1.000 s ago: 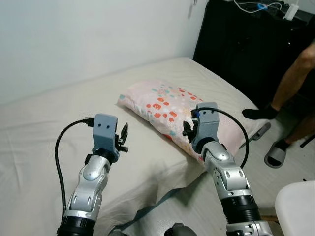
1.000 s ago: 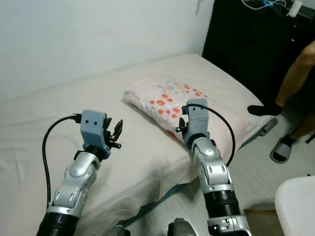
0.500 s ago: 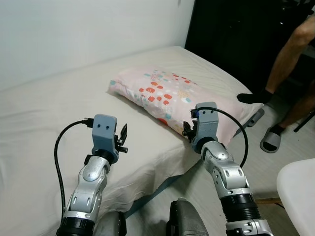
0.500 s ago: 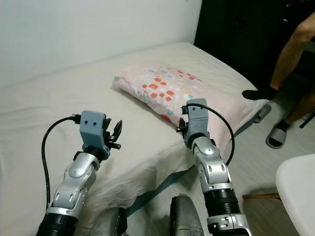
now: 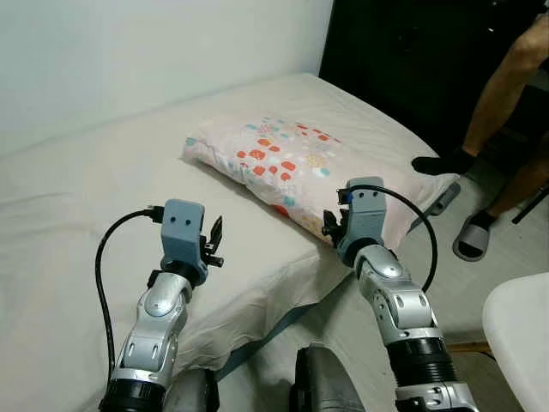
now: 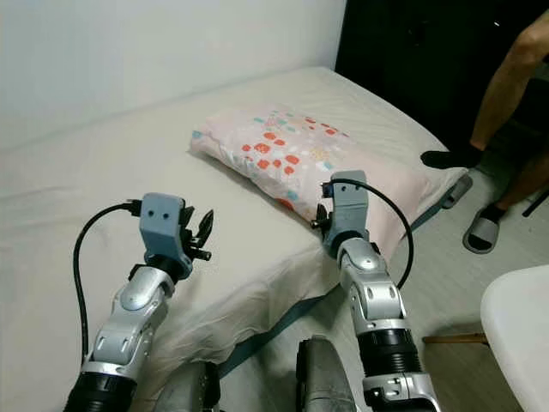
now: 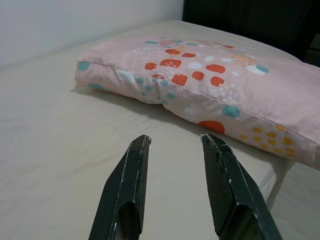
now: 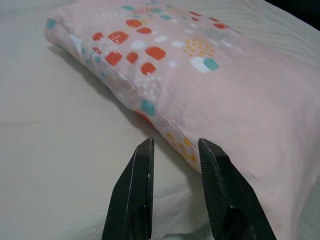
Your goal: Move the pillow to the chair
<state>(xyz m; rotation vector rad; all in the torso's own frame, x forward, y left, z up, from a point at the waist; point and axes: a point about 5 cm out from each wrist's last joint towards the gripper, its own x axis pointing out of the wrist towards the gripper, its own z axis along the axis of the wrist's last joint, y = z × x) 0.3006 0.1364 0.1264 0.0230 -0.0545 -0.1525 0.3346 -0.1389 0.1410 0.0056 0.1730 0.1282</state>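
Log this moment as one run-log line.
phase: approach | pink patterned pillow on beige bed, ungrasped | left gripper open, short of pillow | right gripper open at pillow's near edge | white chair at right

You see a pink patterned pillow lying on the cream bed, your right gripper raised just beside its near edge, your left gripper held over bare sheet, a person's legs at right, and a white chair near the lower corner.
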